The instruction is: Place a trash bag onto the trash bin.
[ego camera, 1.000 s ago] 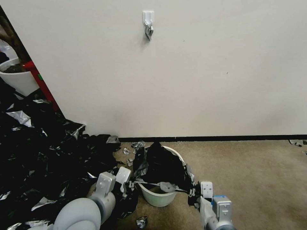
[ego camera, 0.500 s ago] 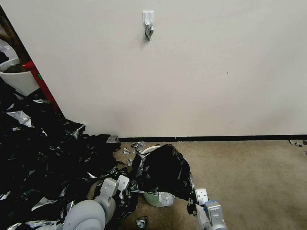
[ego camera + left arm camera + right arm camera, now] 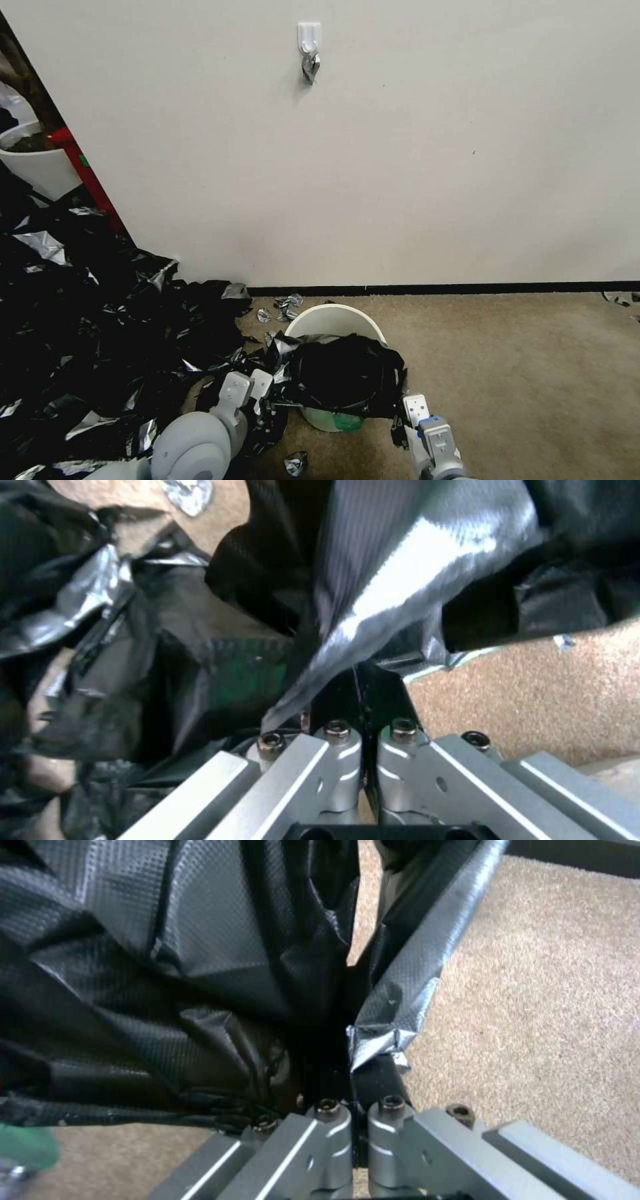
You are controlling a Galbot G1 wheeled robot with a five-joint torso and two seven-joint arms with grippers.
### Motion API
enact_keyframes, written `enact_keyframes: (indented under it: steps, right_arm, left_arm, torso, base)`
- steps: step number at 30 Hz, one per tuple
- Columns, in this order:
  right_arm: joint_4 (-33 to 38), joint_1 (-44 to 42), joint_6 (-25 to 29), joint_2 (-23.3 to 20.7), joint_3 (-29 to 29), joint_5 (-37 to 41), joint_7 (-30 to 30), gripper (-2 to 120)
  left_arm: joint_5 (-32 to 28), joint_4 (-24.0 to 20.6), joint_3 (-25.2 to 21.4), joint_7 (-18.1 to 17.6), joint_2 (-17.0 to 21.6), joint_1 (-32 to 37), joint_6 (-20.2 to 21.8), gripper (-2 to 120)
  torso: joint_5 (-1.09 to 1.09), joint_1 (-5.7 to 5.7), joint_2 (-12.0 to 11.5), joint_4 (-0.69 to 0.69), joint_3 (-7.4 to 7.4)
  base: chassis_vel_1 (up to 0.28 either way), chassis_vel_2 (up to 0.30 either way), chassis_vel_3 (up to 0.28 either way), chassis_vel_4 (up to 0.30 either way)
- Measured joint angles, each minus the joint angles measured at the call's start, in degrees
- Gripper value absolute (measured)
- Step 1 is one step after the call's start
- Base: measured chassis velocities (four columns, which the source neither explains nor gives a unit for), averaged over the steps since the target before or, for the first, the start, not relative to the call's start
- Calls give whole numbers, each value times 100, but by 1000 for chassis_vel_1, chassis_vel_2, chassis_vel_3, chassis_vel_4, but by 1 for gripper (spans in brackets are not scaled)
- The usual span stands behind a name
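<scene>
The cream-white trash bin (image 3: 333, 320) stands on the carpet close to the wall. The black trash bag (image 3: 347, 373) lies stretched over the near half of its mouth; the far rim is bare. My left gripper (image 3: 267, 393) is shut on the bag's left edge, beside the bin. In the left wrist view the gripper (image 3: 360, 680) pinches a silvery fold of the bag (image 3: 400, 580). My right gripper (image 3: 401, 417) is shut on the bag's right edge, low beside the bin. The right wrist view shows that gripper (image 3: 353, 1060) clamping gathered black plastic of the bag (image 3: 167, 965).
A big heap of black plastic sheeting (image 3: 87, 320) covers the floor to the left, reaching the bin. Small silvery scraps (image 3: 283, 307) lie behind the bin and one scrap (image 3: 295, 462) in front. A white hook (image 3: 309, 40) hangs on the wall. Bare carpet (image 3: 520, 373) spreads to the right.
The bag has come down from a tall hump above the bin to lie flatter over its near half. Both grippers have moved lower and nearer to me, still holding it.
</scene>
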Motion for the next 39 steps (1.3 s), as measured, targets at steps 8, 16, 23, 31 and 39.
enact_keyframes:
  steps: [8, 16, 23, 31, 39]
  right_arm:
    - [-262, 28, 123, 68, 128, -203, -279, 0]
    - [185, -321, 348, -81, 305, -220, -359, 12]
    - [807, -940, 485, -217, 336, -184, -128, 37]
    - [1337, -1553, 711, -361, 525, -252, -39, 68]
    - [1757, -1584, 1631, -389, 1034, -732, -804, 93]
  left_arm:
    - [27, 279, 51, 0, -285, -75, -2, 0]
    - [8, -130, -435, -6, -48, 292, -5, 13]
    - [26, -707, -958, -28, 325, 939, -6, 38]
    - [108, -1347, -1385, -406, 430, 1639, -6, 69]
    - [88, -1872, -1791, -555, 240, 1604, -6, 95]
  torso:
    - [0, 0, 0, 0, 0]
    - [0, 0, 0, 0, 0]
    - [0, 0, 0, 1, -1]
    - [0, 0, 0, 1, -1]
    - [0, 0, 0, 0, -1]
  base:
    - [0, 0, 0, 0]
    - [0, 0, 0, 0]
    - [0, 0, 0, 0]
    - [0, 0, 0, 0]
    - [0, 0, 0, 0]
